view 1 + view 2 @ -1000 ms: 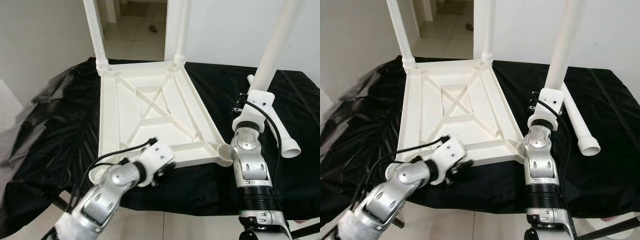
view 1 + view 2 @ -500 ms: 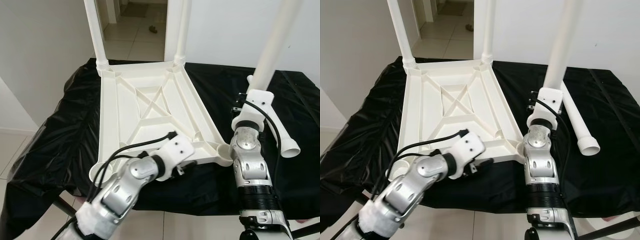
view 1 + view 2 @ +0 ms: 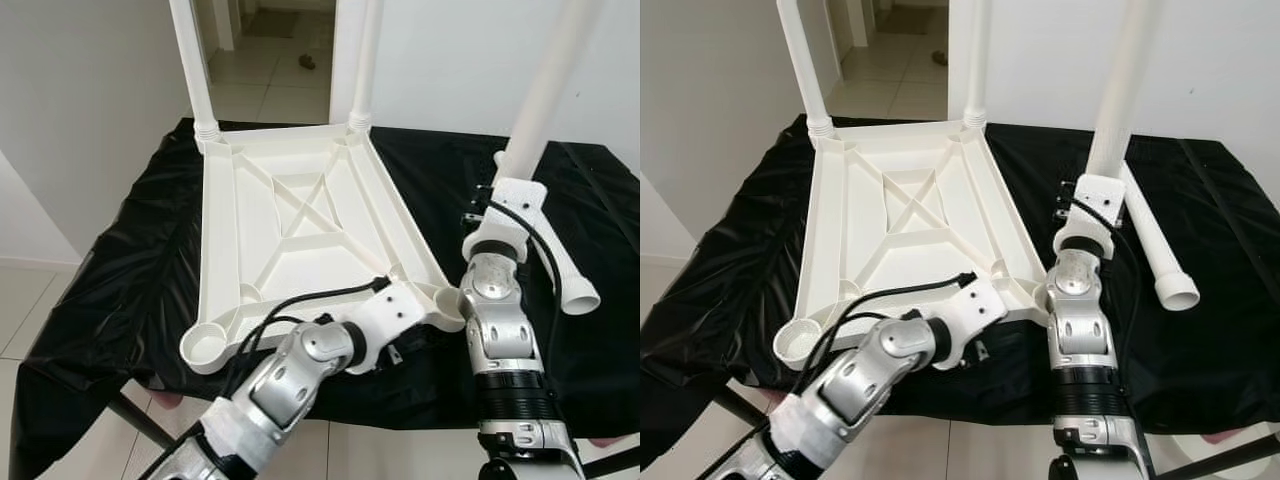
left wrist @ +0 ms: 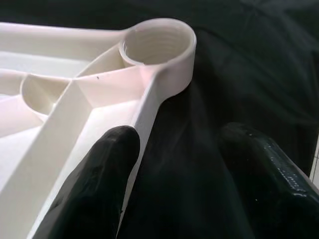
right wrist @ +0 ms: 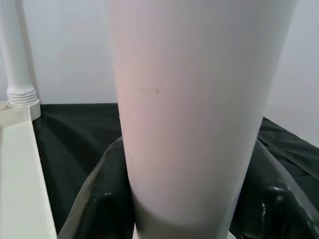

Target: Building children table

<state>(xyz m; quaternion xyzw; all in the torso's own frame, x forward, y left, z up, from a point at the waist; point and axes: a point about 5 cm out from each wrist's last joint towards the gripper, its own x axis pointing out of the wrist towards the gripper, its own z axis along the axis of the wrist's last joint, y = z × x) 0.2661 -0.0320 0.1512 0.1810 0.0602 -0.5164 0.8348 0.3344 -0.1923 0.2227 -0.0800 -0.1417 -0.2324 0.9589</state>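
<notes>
The white plastic table (image 3: 300, 230) lies upside down on a black cloth. Two white legs (image 3: 195, 70) (image 3: 365, 60) stand screwed into its far corners. My right gripper (image 5: 184, 199) is shut on a third leg (image 3: 545, 90), holding it upright just right of the near-right corner socket (image 3: 447, 300). My left gripper (image 4: 179, 164) is open at the table's near edge, close to that same socket (image 4: 157, 45). One of its fingers (image 4: 99, 184) rests against the rim and the other is over the cloth. The near-left socket (image 3: 205, 347) stands empty.
A fourth white leg (image 3: 565, 270) lies loose on the black cloth (image 3: 110, 290) to the right of my right arm. The cloth hangs over the support's front edge, with tiled floor below. A doorway opens behind the table's far end.
My left arm has swung right along the table's near edge, toward the near-right socket. The right gripper and its leg have stayed put.
</notes>
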